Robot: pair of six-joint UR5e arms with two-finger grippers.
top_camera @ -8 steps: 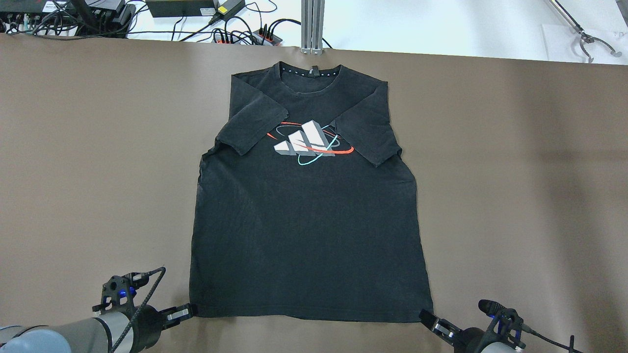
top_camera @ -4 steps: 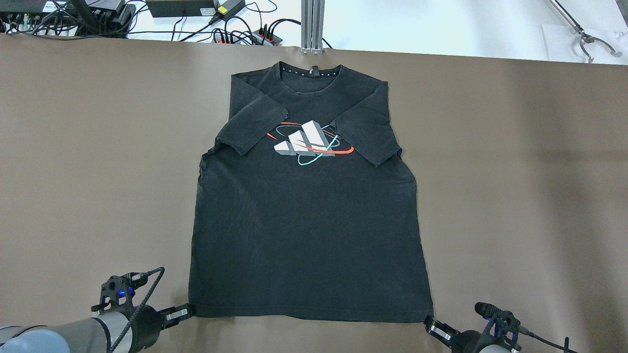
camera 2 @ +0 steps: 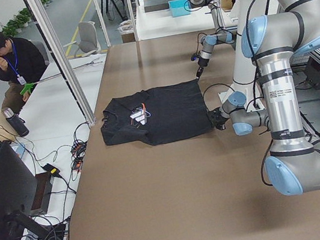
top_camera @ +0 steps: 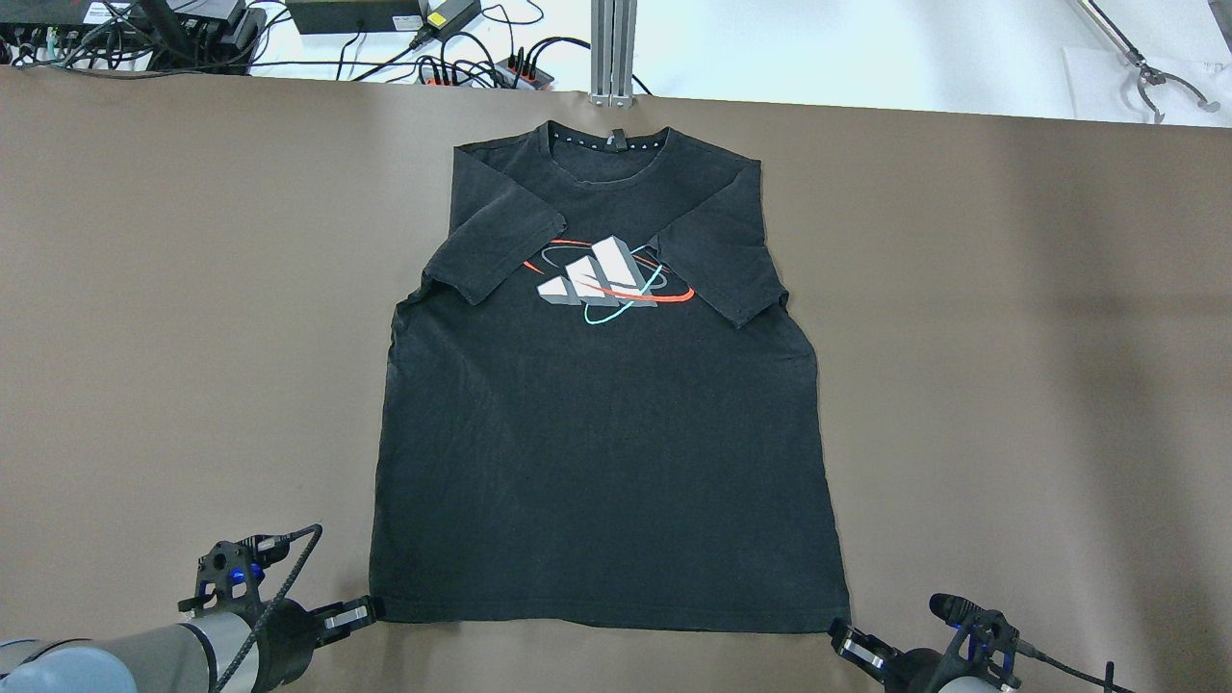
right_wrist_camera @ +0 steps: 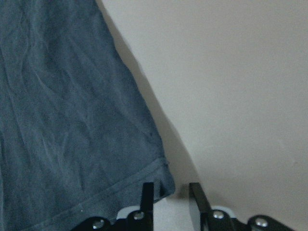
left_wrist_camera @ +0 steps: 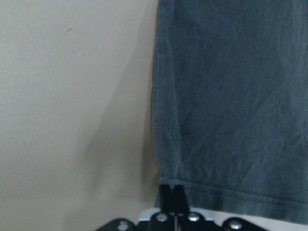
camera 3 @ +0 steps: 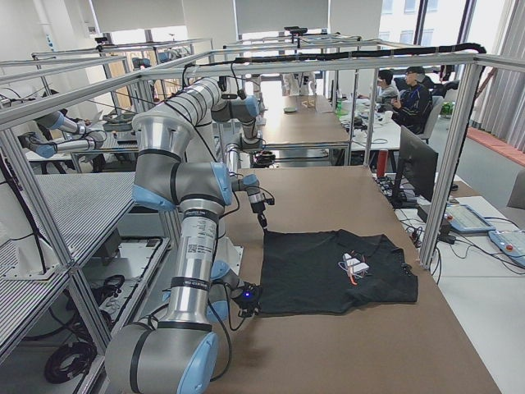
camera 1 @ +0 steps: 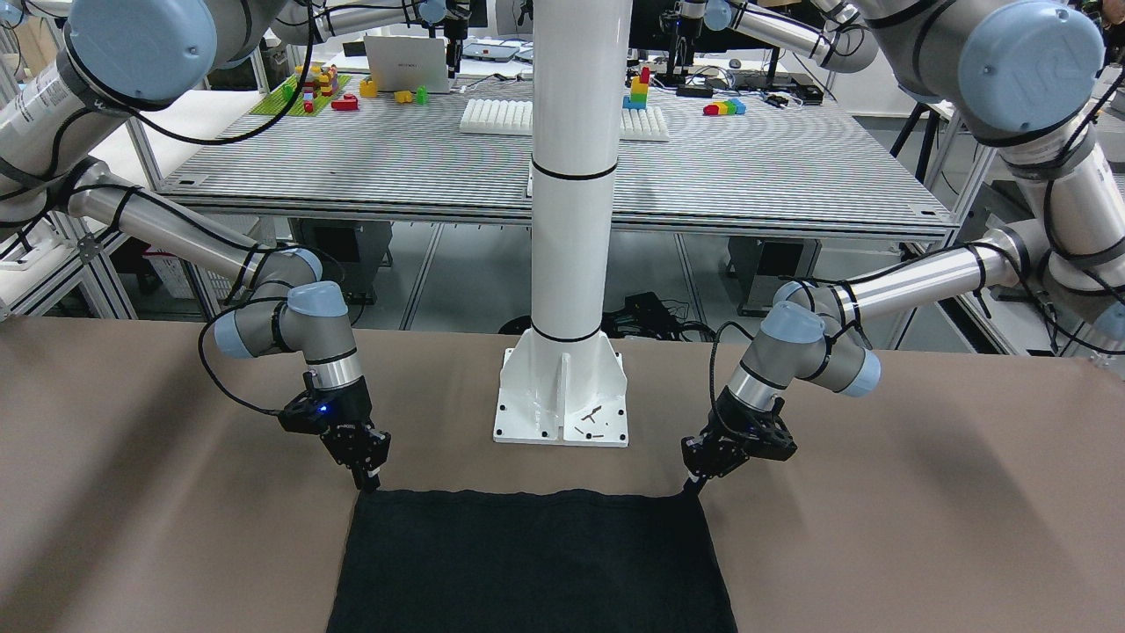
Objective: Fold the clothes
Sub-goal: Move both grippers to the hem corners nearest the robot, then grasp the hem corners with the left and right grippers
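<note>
Black garment (top_camera: 597,443) lay flat on the counter (top_camera: 1011,385), sleeves folded in. At its near hem the left pincer (left_wrist_camera: 172,192) pinched one corner; the right pincer (right_wrist_camera: 169,190) stood spread astride the other. Grabbing step, I'd judge: right must close, then both carry hem collarward.

A robotics lab: silver aluminium-frame work cells (camera 3: 449,164), more grey-and-blue robot arms (camera 3: 70,141), a ribbed grey metal worktop (camera 1: 791,176) of bright plastic building blocks (camera 1: 723,107) behind the left hand (camera 1: 696,479), seated people (camera 3: 408,98) at monitors.
</note>
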